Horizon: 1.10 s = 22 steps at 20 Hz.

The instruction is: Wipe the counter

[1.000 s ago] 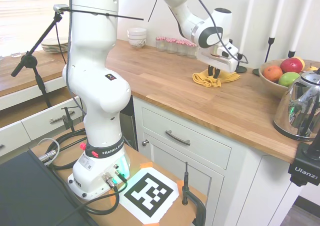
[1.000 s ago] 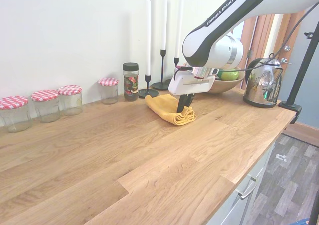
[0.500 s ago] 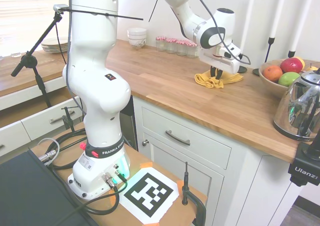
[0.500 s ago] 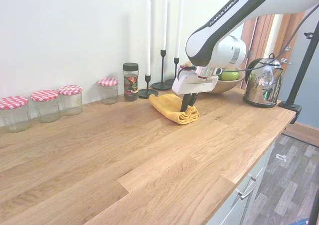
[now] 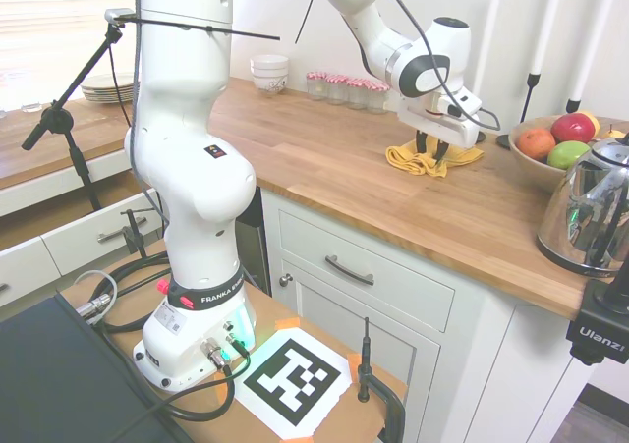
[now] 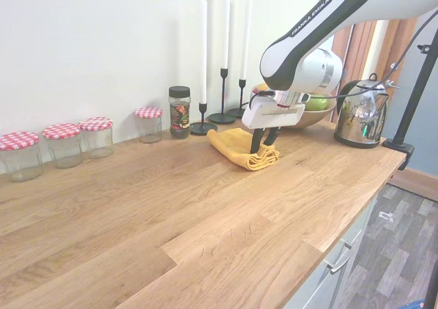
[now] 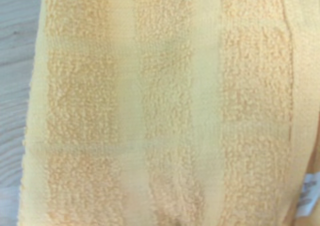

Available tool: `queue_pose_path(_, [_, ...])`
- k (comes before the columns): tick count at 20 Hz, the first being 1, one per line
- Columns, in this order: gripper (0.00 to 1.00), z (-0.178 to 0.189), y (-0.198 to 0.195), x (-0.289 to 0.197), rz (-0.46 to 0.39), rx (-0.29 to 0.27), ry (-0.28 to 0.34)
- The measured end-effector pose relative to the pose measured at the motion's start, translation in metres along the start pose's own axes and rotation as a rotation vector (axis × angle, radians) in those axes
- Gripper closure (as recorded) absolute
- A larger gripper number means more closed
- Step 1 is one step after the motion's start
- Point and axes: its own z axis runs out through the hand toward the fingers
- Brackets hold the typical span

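Observation:
The counter (image 5: 324, 158) is a long warm-brown plank top (image 6: 171, 206) on white cabinets. A folded yellow cloth (image 5: 413, 158) lies on it near the back wall, in front of the candlesticks. My gripper (image 5: 431, 150) points straight down onto the cloth (image 6: 236, 148), with its dark fingers down in its folds, and my gripper (image 6: 263, 143) is partly open. The wrist view is filled by the cloth's yellow terry weave (image 7: 160, 105), with a strip of the counter at one edge.
Black candlesticks (image 6: 203, 127) and a spice jar (image 6: 179, 112) stand just behind the cloth. Several red-checked jars (image 6: 61, 141) line the wall. A fruit bowl (image 5: 550, 148) and a shiny kettle (image 5: 590, 207) sit at one end. Stacked white bowls (image 5: 269, 73) stand at the far end.
My gripper has slid along the counter toward the fruit bowl and kettle, dragging the yellow cloth with it.

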Motion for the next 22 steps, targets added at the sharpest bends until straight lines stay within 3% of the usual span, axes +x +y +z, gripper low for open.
queue_pose_path(15, [0.00, -0.014, 0.042, -0.011, 0.004, 0.003, 0.017])
queue_pose_path(22, [0.00, -0.025, 0.064, -0.020, 0.012, 0.030, 0.025])
